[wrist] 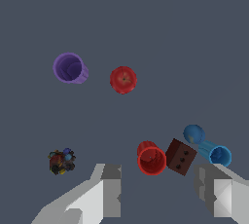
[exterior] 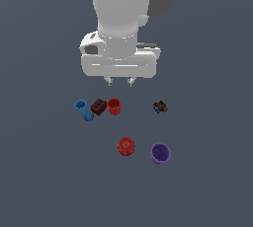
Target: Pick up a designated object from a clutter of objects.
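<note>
Grey flat ground [exterior: 44, 181] is seen in the exterior view, with the white arm [exterior: 118, 9] hung above it and the claw [exterior: 120, 81] pointed downward, its two small fingertips parted with a gap between them and nothing held. Below the claw a short row is formed by a blue tube [exterior: 84, 110], a dark brown block [exterior: 98, 106] and a red cup [exterior: 114, 106]; the block is set between the other two, close against each. A tiny dark multicoloured item [exterior: 160, 106] is found apart, toward the exterior view's right. Nearer the camera a red knob [exterior: 126, 146] is placed, and just beside it, on the exterior view's right, the purple cup [exterior: 160, 153] is standing upright with its round rim turned upward; it is well apart from the claw and is touched by nothing. In the wrist view the claw [wrist: 160, 194] is shown released, both pale fingers [wrist: 104, 194] spread wide with bare ground [wrist: 194, 33] between them. The red cup [wrist: 151, 158], the block [wrist: 180, 157] and the tube [wrist: 208, 148] are gathered close to the fingers, while the multicoloured item [wrist: 61, 161] is off to one side. The purple cup [wrist: 70, 67], its hollow mouth visible, and the knob [wrist: 123, 79] are seen farther off, side by side yet not touching.
</note>
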Robot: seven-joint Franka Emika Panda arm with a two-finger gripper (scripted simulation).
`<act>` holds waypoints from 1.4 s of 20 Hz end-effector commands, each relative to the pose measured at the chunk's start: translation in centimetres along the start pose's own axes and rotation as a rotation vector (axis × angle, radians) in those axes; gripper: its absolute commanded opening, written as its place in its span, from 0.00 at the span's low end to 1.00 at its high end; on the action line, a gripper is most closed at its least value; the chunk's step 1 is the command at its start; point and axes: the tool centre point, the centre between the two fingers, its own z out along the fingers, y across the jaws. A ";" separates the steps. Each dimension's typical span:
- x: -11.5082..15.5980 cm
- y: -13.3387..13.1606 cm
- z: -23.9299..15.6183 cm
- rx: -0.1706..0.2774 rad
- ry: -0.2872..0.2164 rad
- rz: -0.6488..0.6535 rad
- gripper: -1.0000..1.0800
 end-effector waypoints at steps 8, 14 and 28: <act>3.7 -2.1 3.2 -0.010 -0.003 -0.060 0.62; 7.2 -4.4 7.0 -0.014 -0.005 -0.122 0.62; 12.9 -10.6 17.8 -0.007 -0.008 -0.260 0.62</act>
